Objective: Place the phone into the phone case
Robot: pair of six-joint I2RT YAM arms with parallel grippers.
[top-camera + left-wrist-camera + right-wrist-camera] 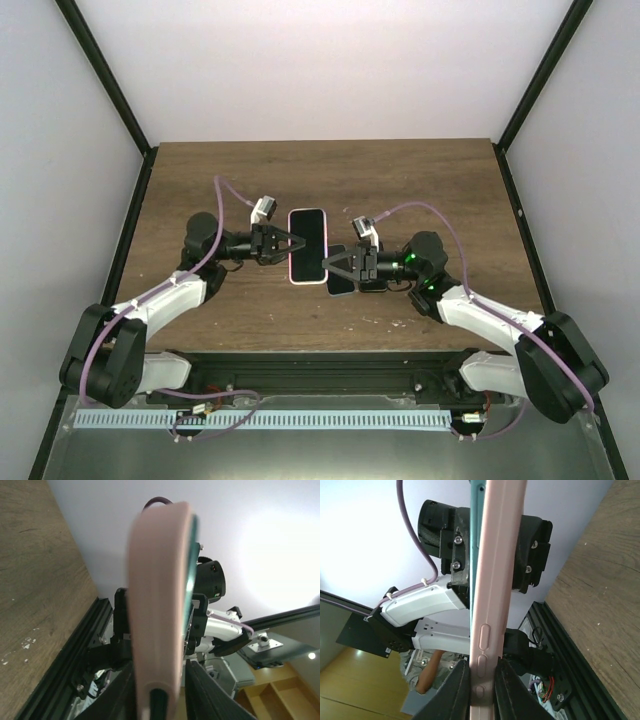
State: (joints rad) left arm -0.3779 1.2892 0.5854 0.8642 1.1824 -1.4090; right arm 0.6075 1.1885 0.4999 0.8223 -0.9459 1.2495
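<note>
A pink phone case [308, 245] with the black-screened phone in it is held flat above the wooden table [420, 180], between both arms. My left gripper [288, 244] is part open around its left long edge. My right gripper [327, 264] is shut on its lower right edge. In the left wrist view the case [160, 595] runs edge-on between my fingers [207, 697], with the phone's teal rim [192, 575] along one side. In the right wrist view the case's button side [495, 580] sits clamped in my gripper [482, 680], with the teal rim [475, 535] on its left.
A dark rectangular patch [341, 284] lies on the table under the right gripper; I cannot tell if it is a shadow or an object. Black frame rails [300, 365] run along the near table edge. White walls enclose the table.
</note>
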